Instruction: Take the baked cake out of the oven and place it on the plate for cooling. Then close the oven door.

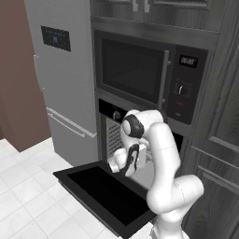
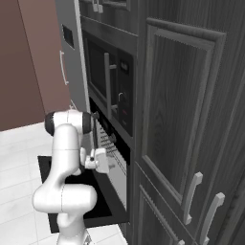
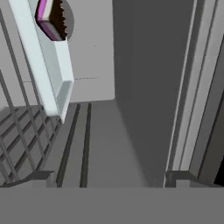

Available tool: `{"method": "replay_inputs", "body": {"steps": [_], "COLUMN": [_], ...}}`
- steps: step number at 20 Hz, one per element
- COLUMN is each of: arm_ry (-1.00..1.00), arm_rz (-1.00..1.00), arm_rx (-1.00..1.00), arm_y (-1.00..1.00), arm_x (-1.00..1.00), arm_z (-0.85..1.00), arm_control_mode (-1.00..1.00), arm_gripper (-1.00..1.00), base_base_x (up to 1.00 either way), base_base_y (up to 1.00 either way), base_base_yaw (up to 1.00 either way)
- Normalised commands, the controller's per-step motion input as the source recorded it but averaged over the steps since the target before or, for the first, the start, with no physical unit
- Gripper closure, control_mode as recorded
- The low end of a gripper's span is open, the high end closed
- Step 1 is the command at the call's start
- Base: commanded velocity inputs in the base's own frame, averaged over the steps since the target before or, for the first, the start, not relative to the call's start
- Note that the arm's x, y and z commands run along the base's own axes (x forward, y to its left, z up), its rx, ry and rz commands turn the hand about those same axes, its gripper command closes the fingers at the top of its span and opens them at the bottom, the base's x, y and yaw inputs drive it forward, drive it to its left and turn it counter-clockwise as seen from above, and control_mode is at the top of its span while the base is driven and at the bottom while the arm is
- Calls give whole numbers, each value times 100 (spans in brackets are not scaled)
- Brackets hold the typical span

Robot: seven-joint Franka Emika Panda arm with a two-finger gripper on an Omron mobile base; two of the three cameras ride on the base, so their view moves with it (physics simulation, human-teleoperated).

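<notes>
The oven (image 1: 110, 110) stands under the microwave with its oven door (image 1: 102, 191) dropped flat and open; the same door (image 2: 106, 211) lies black beside my base. My gripper (image 1: 115, 164) sits at the mouth of the cavity, above the door's inner edge, and also shows at the opening (image 2: 107, 161). In the hand view the gripper (image 3: 109, 178) is open with nothing between its fingertips (image 3: 42, 176). The cake (image 3: 53, 18), dark reddish-brown with a pink side, sits far ahead at the top left on a pale tray (image 3: 49, 74) over the wire racks (image 3: 22, 127). The plate is out of view.
A black microwave (image 1: 135, 70) with a vertical handle is above the oven. A grey fridge (image 1: 60, 93) stands to the left. Dark wood cabinets (image 2: 186, 119) line the right. The white tiled floor (image 1: 28, 196) lies left of the door.
</notes>
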Motion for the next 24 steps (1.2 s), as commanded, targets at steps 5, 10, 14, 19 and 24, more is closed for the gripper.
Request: {"method": "replay_inputs", "body": {"steps": [5, 10, 14, 19, 24], "arm_ry": [2, 1, 0, 1, 4], "arm_rz": [0, 0, 2, 8, 9], "arm_rx": [0, 0, 0, 0, 0], "arm_y": [-7, -8, -17, -25, -20], "arm_x": [7, 19, 28, 34, 35], "arm_z": [-24, -23, -14, -13, -22], "arm_control_mode": [-100, -100, -100, -100, -100], "arm_gripper": [-100, -100, -100, -100, -100], "base_base_x": [0, 0, 0, 0, 0], "base_base_y": [0, 0, 0, 0, 0], "base_base_yaw": [0, 0, 0, 0, 0]}}
